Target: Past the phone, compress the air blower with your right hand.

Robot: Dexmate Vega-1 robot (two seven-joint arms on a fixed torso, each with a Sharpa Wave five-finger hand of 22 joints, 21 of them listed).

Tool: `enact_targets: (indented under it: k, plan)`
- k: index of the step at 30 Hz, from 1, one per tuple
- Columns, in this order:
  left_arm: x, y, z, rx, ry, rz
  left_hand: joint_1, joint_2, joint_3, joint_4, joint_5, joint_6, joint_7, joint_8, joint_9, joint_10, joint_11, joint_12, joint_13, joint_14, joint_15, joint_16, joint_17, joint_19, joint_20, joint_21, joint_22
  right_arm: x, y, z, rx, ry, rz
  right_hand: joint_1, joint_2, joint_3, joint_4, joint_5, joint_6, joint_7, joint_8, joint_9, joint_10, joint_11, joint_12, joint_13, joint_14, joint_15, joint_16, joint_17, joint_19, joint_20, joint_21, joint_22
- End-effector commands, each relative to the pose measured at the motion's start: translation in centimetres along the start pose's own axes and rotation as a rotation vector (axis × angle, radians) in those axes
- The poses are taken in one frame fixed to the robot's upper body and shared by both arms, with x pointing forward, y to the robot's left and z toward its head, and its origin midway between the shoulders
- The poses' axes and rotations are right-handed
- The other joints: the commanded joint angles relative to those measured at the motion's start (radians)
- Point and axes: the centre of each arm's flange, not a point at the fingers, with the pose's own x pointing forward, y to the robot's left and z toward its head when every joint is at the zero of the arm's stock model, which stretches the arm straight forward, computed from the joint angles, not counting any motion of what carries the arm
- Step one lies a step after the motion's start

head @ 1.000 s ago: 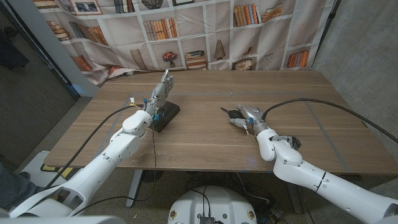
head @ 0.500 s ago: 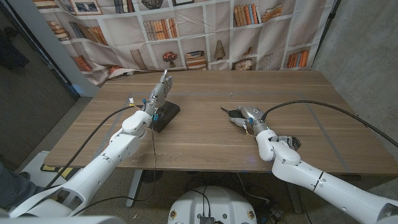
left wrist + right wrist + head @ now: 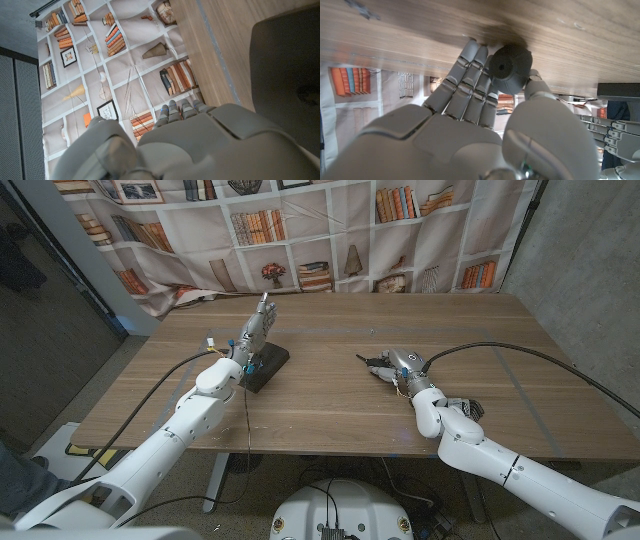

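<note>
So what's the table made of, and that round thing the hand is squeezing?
Table: looks like wood, pale brown with grain lines, smooth finish; may be laminate. Blower in the right hand: likely rubber, dark grey and matte, a soft-looking bulb.

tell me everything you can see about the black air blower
The black rubbery air blower is a round bulb with a thin nozzle pointing toward the table's middle. It lies on the wooden table, right of the dark phone. The right hand grips it, fingers on one side, thumb on the other.
</note>
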Motion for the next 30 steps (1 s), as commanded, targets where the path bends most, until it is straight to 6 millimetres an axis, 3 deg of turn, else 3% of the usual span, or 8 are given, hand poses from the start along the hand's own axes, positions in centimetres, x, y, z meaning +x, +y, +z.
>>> enact_targets:
  k: [1,4,15,23,25,27,30]
  plan:
    - [0.0,0.0,-0.1,-0.004,0.004,-0.002,0.002,0.001,-0.005,0.000,-0.002,0.006,-0.002,-0.004,0.005,0.009,-0.004,-0.004,0.006,0.003,-0.003,-0.002,0.005,-0.006,0.007,-0.002,0.003,-0.3,-1.5,-0.1,0.006,0.004,-0.072,0.012,-0.009,0.004,-0.001,-0.002,-0.005,0.005,-0.007,0.003,-0.010,0.003,-0.008,0.004,-0.001,-0.084,-0.007,-0.001,0.005,-0.128,0.009,0.001]
    - [0.0,0.0,-0.1,-0.002,0.005,-0.004,0.002,0.002,-0.005,0.000,-0.002,0.006,-0.002,-0.004,0.005,0.009,-0.005,-0.004,0.006,0.003,-0.004,-0.002,0.005,-0.006,0.007,-0.002,0.003,-0.4,-2.5,0.0,0.006,0.003,-0.110,0.012,-0.012,0.002,0.001,-0.002,-0.016,0.008,-0.017,0.003,-0.020,0.013,-0.016,0.004,-0.011,-0.084,-0.016,-0.002,-0.005,-0.129,0.008,0.001]
    - [0.0,0.0,0.0,-0.001,-0.003,-0.001,0.004,0.003,-0.006,0.001,-0.003,0.005,-0.003,-0.005,0.005,0.009,-0.007,-0.005,0.006,0.002,-0.004,-0.003,0.005,-0.006,0.008,-0.003,0.003,-1.1,-6.1,0.0,0.010,-0.016,-0.249,0.012,-0.011,0.000,0.005,-0.003,-0.019,0.008,-0.026,0.004,-0.023,0.010,-0.025,0.005,-0.017,-0.084,-0.022,0.003,-0.018,-0.128,0.008,0.001]
    - [-0.1,0.1,0.0,-0.002,-0.002,0.001,0.005,0.003,-0.007,0.001,-0.004,0.006,-0.003,-0.005,0.005,0.009,-0.006,-0.006,0.006,0.004,-0.004,-0.002,0.005,-0.005,0.009,-0.003,0.003,-1.2,-7.0,0.1,0.017,-0.038,-0.276,0.018,-0.009,0.002,0.004,-0.002,-0.017,0.009,-0.030,0.004,-0.023,0.007,-0.029,0.005,-0.017,-0.086,-0.024,0.005,-0.020,-0.129,0.010,0.002]
    - [-0.1,0.1,0.0,-0.004,-0.001,0.002,0.005,0.004,-0.007,0.001,-0.004,0.005,-0.003,-0.006,0.005,0.010,-0.005,-0.005,0.006,0.005,-0.003,-0.002,0.005,-0.005,0.009,-0.003,0.003,-1.2,-7.1,0.1,0.023,-0.041,-0.281,0.021,-0.009,0.003,0.003,-0.002,-0.015,0.009,-0.032,0.004,-0.019,0.017,-0.031,0.006,-0.017,-0.086,-0.025,0.008,-0.022,-0.128,0.012,0.002]
    - [-0.1,0.1,-0.1,-0.004,0.000,0.000,0.006,0.004,-0.007,0.001,-0.004,0.006,-0.002,-0.005,0.005,0.009,-0.006,-0.006,0.006,0.004,-0.003,-0.002,0.005,-0.006,0.010,-0.003,0.003,-1.2,-7.2,0.1,0.025,-0.045,-0.284,0.024,-0.009,0.003,0.003,-0.001,-0.014,0.009,-0.034,0.004,-0.018,0.005,-0.033,0.006,-0.017,-0.086,-0.026,0.009,-0.022,-0.128,0.013,0.002]
    - [0.0,0.0,-0.1,-0.003,0.002,-0.004,0.006,0.004,-0.007,0.001,-0.005,0.006,-0.002,-0.006,0.005,0.009,-0.009,-0.006,0.006,0.005,-0.003,-0.002,0.005,-0.006,0.009,-0.004,0.003,-1.2,-7.3,0.1,0.034,-0.048,-0.289,0.026,-0.008,0.004,0.003,-0.001,-0.012,0.009,-0.035,0.004,-0.016,0.007,-0.034,0.006,-0.017,-0.086,-0.026,0.010,-0.023,-0.128,0.014,0.002]
